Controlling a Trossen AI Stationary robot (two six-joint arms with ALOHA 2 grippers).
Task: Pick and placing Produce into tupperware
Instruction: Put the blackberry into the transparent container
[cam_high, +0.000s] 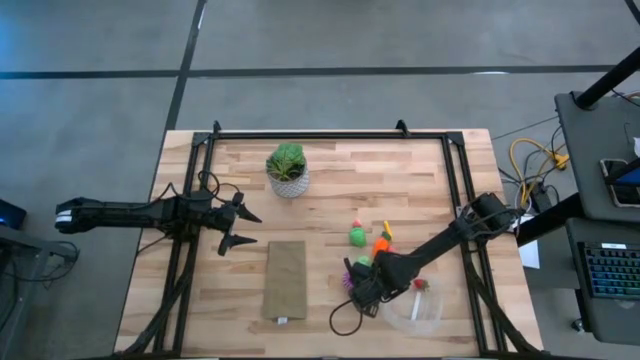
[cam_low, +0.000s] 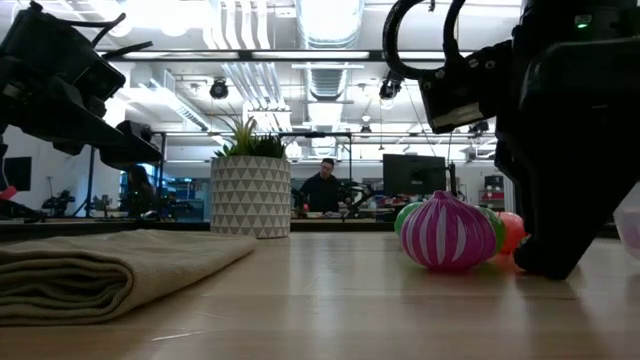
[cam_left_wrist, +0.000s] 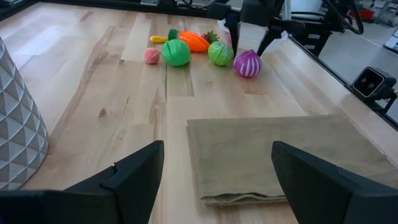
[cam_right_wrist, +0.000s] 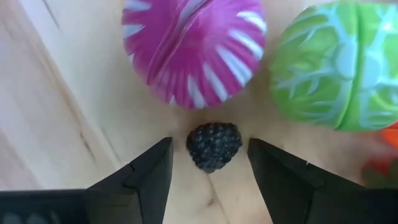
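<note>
1. One small dark blackberry piece (cam_right_wrist: 214, 145) lies on the wooden table (cam_high: 330, 180) between the right gripper's (cam_right_wrist: 208, 171) two fingers; the fingers stand apart on either side of it with a gap at each side, so nothing is gripped.
2. Just beyond the berry sits a magenta striped onion (cam_right_wrist: 191, 46), with a green cabbage-like piece (cam_right_wrist: 339, 65) beside it.
3. Seen from above, the right gripper (cam_high: 362, 292) is low over the table near the front, by the onion (cam_high: 352, 276).
4. More produce lies farther back: a green ball (cam_high: 357, 236), an orange carrot (cam_high: 381, 243) and a small yellow piece (cam_high: 387, 229).
5. The clear round tupperware (cam_high: 415, 308) sits just beside the right gripper, toward the table's front right corner, with a small red piece (cam_high: 421, 285) at its rim.
6. A folded tan cloth (cam_high: 286, 280) lies left of the produce.
7. A plant in a white patterned pot (cam_high: 288, 170) stands toward the back.
8. The left gripper (cam_high: 243, 227) waits over the table's left side, fingers spread wide and empty.
</note>
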